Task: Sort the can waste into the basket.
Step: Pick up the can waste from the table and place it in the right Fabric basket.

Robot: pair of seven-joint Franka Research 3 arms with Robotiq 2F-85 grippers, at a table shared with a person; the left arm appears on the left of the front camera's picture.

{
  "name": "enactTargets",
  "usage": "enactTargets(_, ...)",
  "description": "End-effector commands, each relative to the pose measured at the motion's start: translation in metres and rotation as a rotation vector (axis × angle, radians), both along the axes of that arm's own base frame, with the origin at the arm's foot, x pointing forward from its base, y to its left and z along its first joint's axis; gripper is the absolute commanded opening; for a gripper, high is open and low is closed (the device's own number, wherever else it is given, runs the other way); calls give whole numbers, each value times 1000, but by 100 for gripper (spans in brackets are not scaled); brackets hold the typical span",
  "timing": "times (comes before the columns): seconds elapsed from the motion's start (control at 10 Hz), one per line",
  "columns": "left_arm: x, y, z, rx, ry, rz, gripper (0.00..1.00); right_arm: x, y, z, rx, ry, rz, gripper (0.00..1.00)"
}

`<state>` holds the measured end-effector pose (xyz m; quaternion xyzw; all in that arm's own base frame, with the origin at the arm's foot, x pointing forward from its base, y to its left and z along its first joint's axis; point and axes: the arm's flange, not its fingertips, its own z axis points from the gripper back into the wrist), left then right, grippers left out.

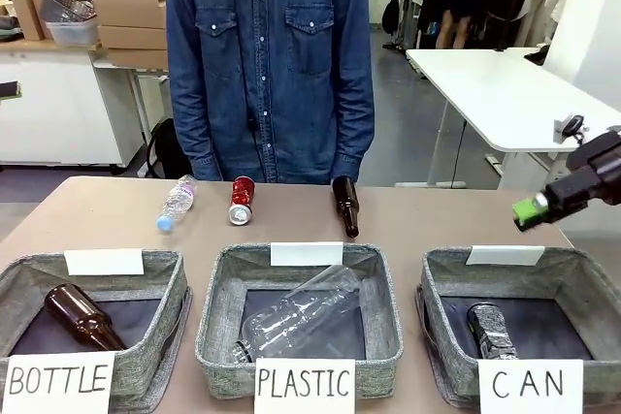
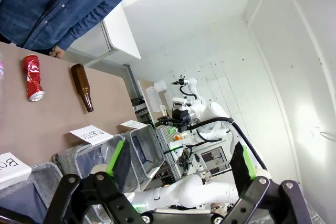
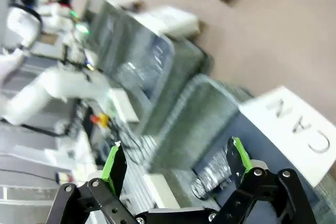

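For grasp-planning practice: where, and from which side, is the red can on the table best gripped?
Probably across the mid-body, from above: the red can lies on its side, silver end toward the robot's side, with both long flanks free for the fingers.

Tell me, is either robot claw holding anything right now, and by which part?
Nothing is held. The black, green-padded left gripper and right gripper both stand open and empty.

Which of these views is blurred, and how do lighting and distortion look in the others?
Right wrist view: motion-smeared; the CAN sign and the dark can in the basket look soft, while the right gripper is sharp. Left wrist view: in focus, rolled sideways, with wide-angle bending; the red can is crisp. Front view: evenly lit and sharp, with only soft shadows.
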<state>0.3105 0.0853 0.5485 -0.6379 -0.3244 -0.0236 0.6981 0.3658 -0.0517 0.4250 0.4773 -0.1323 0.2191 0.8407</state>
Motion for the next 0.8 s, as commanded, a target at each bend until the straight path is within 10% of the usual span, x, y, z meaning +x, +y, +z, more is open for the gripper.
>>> enactTargets(0.0,1,-1,1,-14,-25,0,100,-10,5,25,340,36,-201,100)
enactTargets(0.2,1,-1,1,-14,-25,0,100,-7,20,43,481,204,-395,100)
enactTargets(0.7,1,-1,1,-14,-25,0,100,-3,3,38,395,146,-236,100)
